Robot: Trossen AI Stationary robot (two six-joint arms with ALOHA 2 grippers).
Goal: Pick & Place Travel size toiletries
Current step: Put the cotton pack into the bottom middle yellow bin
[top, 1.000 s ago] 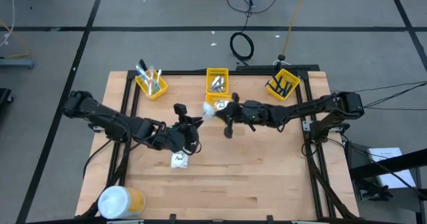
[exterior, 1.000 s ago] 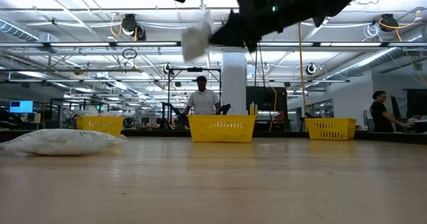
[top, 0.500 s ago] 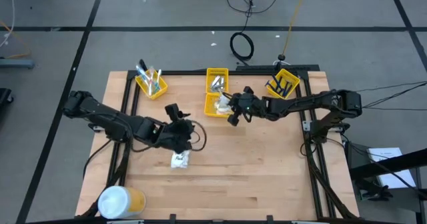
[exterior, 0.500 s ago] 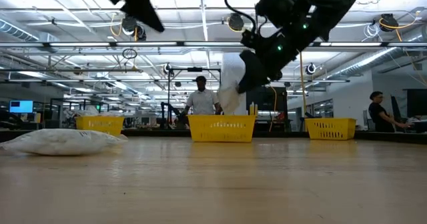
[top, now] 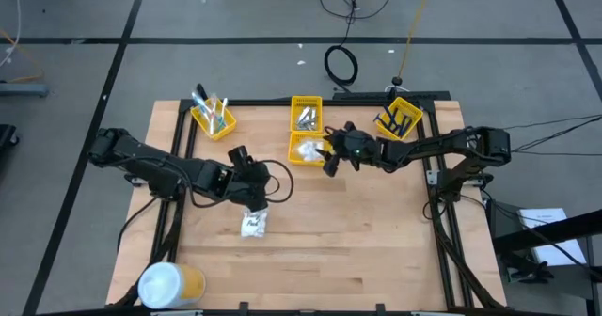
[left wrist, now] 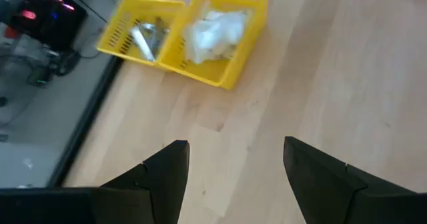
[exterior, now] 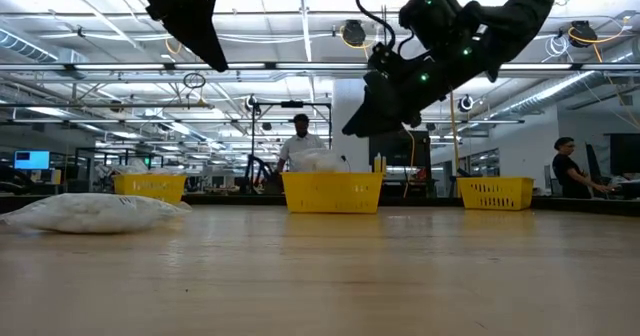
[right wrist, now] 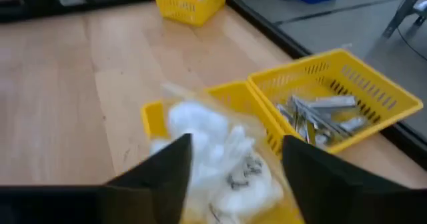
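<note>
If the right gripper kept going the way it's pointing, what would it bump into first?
Most likely the white crinkly packet it looks straight at, lying in the yellow bin. The right gripper is open and hangs just above that bin, though how far above is hard to judge.

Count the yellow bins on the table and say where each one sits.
4. The toothbrush bin sits at the back left, the tube bin at the back middle, the packet bin directly in front of it, and the razor bin at the back right.
</note>
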